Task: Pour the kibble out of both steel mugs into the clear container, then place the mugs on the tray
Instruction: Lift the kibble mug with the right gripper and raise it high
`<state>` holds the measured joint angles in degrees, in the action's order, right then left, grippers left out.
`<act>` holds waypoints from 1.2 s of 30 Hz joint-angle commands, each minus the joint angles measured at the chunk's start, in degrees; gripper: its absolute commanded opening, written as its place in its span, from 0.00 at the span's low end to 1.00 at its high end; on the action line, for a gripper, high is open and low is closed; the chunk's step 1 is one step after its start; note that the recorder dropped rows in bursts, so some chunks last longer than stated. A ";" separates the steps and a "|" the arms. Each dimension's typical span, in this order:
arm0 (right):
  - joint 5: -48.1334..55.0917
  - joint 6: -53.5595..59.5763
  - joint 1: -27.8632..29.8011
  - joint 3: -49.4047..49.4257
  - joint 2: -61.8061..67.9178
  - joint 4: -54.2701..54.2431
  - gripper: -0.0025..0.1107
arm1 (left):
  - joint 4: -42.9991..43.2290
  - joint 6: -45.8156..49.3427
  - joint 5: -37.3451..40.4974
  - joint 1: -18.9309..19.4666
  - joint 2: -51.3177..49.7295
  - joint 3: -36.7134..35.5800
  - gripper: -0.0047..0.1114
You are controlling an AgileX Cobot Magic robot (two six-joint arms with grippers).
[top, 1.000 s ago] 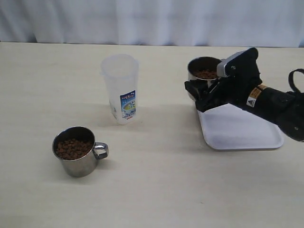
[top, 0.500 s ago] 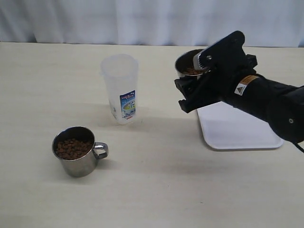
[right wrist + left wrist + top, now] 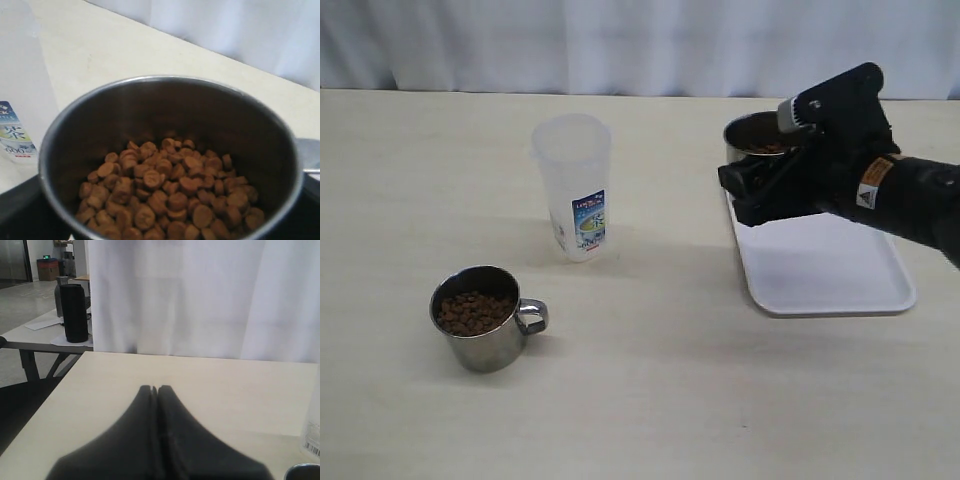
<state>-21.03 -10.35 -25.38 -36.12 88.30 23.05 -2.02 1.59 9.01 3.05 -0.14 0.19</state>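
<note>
My right gripper (image 3: pixel 767 188) is shut on a steel mug (image 3: pixel 754 138) and holds it upright above the far left corner of the white tray (image 3: pixel 830 270). In the right wrist view that mug (image 3: pixel 150 107) fills the picture, with brown kibble (image 3: pixel 167 192) covering its bottom. The clear container (image 3: pixel 574 185) stands upright left of it, with its label facing front. The other steel mug (image 3: pixel 480 320) sits at the front left with kibble (image 3: pixel 472 311) inside, its handle to the right. My left gripper (image 3: pixel 155 389) is shut and empty above the table, and does not show in the exterior view.
A white curtain hangs behind the table's far edge (image 3: pixel 520 92). In the left wrist view a second table with a black cylinder (image 3: pixel 74 313) stands beyond this one's corner, and the container's side (image 3: pixel 313 432) and a mug rim (image 3: pixel 302 471) show at the picture's edge.
My right gripper carried its mug left toward the container, then back to the right over the tray's corner. The left gripper, container and front mug stayed put.
</note>
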 commanded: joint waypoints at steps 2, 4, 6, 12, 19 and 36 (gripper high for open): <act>-5.23 -25.74 6.07 -0.20 -0.92 26.74 0.06 | -0.23 -0.18 -0.53 -0.46 0.14 -0.19 0.04; -4.50 -25.88 6.07 -0.20 -0.92 26.63 0.06 | -0.23 -0.18 -0.53 -0.46 0.14 -0.19 0.04; -2.66 -24.64 6.07 -0.20 -0.92 24.84 0.06 | -0.23 -0.18 -0.53 -0.46 0.14 -0.19 0.04; 13.99 -5.03 -0.56 -6.98 -1.37 6.93 0.06 | -0.23 -0.18 -0.53 -0.46 0.14 -0.19 0.04; 28.78 -6.57 -1.32 -16.39 -1.14 4.65 0.06 | -0.11 -0.18 -0.66 -0.46 0.14 -0.19 0.04; 49.22 -56.16 -19.47 -21.78 5.02 72.15 0.06 | -0.11 -0.18 -0.66 -0.46 0.14 -0.19 0.04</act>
<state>25.60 -60.26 -42.32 -57.39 91.68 86.07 -2.02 1.49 9.01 3.05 -0.14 0.19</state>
